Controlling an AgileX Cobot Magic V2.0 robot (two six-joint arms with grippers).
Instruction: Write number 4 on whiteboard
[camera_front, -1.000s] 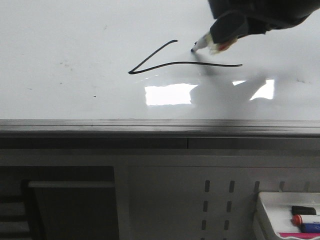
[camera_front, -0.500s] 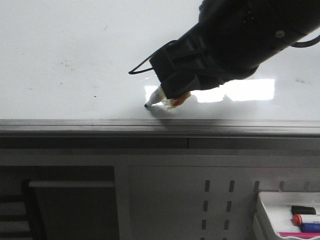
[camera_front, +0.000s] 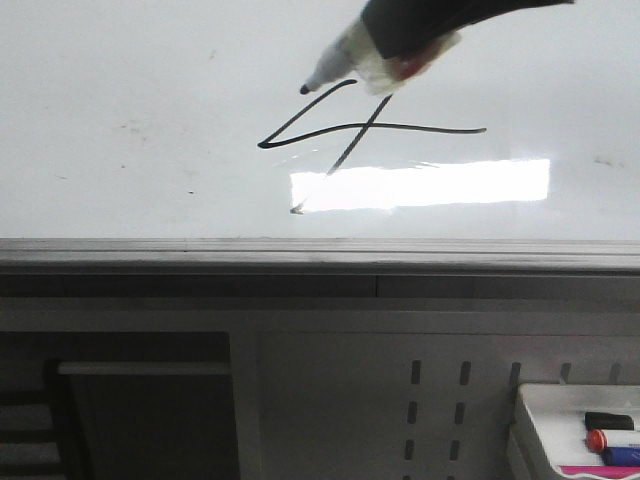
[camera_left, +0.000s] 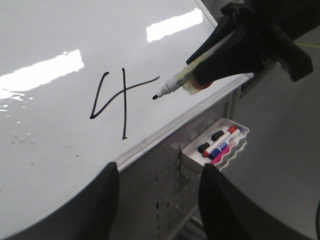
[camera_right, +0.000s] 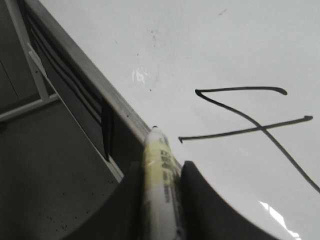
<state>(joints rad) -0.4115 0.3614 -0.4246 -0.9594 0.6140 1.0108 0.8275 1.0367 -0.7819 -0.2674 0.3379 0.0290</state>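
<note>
the whiteboard (camera_front: 120, 170) is glossy white with faint grey smudges, window glare, and a grey metal edge rail (camera_front: 200, 255) above a perforated panel. the number 4 (camera_front: 365, 128), thin black strokes, sits mid-board. the left gripper (camera_left: 157, 200) shows dark rounded fingers held wide, holding nothing. the right gripper (camera_right: 160, 200) clamps a white black-tipped marker (camera_front: 335, 65), its tip near the 4. a white tray (camera_front: 570, 430) of markers hangs lower right. since half a second ago the arm has lifted away, revealing the crossing stroke.
</note>
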